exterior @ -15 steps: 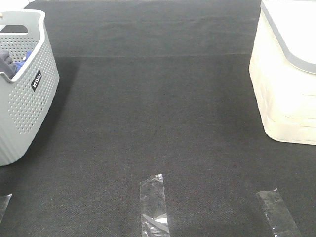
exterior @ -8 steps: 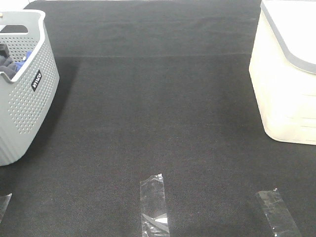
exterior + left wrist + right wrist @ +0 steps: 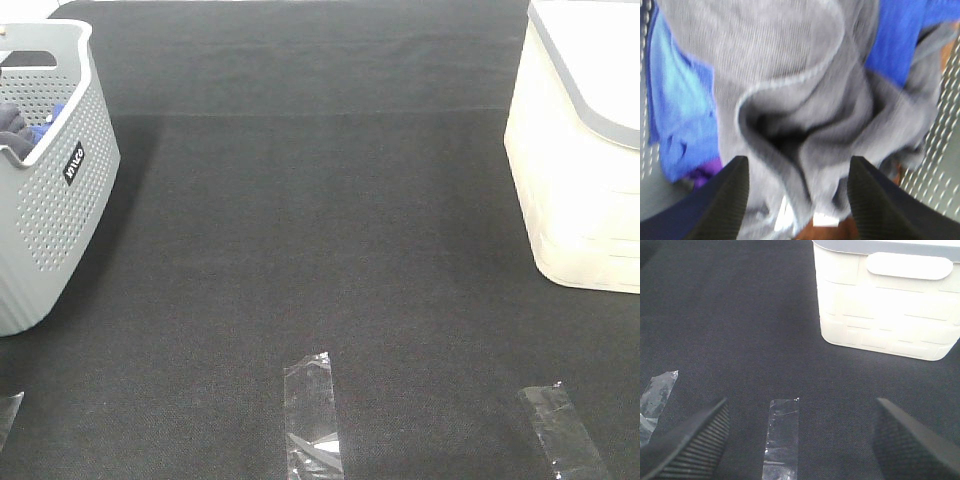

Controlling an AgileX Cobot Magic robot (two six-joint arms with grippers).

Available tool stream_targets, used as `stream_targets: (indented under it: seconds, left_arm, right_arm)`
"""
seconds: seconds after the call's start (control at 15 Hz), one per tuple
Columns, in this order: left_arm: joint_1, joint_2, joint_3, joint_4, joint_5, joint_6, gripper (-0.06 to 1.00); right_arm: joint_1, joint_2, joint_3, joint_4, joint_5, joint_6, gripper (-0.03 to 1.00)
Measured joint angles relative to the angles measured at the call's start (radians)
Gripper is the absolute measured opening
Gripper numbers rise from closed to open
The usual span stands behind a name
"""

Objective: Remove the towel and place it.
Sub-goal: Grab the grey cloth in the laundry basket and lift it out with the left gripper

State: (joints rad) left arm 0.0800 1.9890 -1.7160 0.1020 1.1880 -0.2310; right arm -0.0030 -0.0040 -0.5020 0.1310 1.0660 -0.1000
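Note:
The slate-grey towel [image 3: 805,100] lies crumpled in deep folds inside the grey perforated basket [image 3: 60,200], and only a dark bit of the towel [image 3: 14,122] shows over the rim in the high view. My left gripper [image 3: 797,200] hangs open just above the towel, its black fingers [image 3: 715,205] spread to either side of a fold. A bright blue cloth [image 3: 680,105] lies beside and under the towel. My right gripper [image 3: 800,440] is open and empty over the black mat. Neither arm shows in the high view.
A cream bin [image 3: 580,170] with a grey lid stands at the right edge, ahead of the right gripper as the bin [image 3: 885,305]. Clear tape strips [image 3: 310,400] [image 3: 560,430] lie on the black mat [image 3: 320,220] near the front. The basket's wall [image 3: 940,165] closes in the towel.
The dark cloth seen over the basket's rim has shifted slightly. Nothing else in the high view has moved.

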Motion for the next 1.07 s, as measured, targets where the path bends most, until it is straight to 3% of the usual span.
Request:
stream_targets:
  seconds: [0.4, 0.6, 1.07]
  left_arm:
    - [0.000, -0.037, 0.003, 0.058, 0.025, 0.044, 0.56]
    - [0.000, -0.050, 0.082, 0.056, 0.028, 0.059, 0.56]
    - [0.000, -0.011, 0.110, 0.123, 0.027, 0.037, 0.56]
  right_arm:
    - [0.000, 0.000, 0.000, 0.000, 0.000, 0.000, 0.73]
    - [0.000, 0.000, 0.000, 0.000, 0.000, 0.000, 0.73]
    - [0.000, 0.000, 0.000, 0.000, 0.000, 0.000, 0.73]
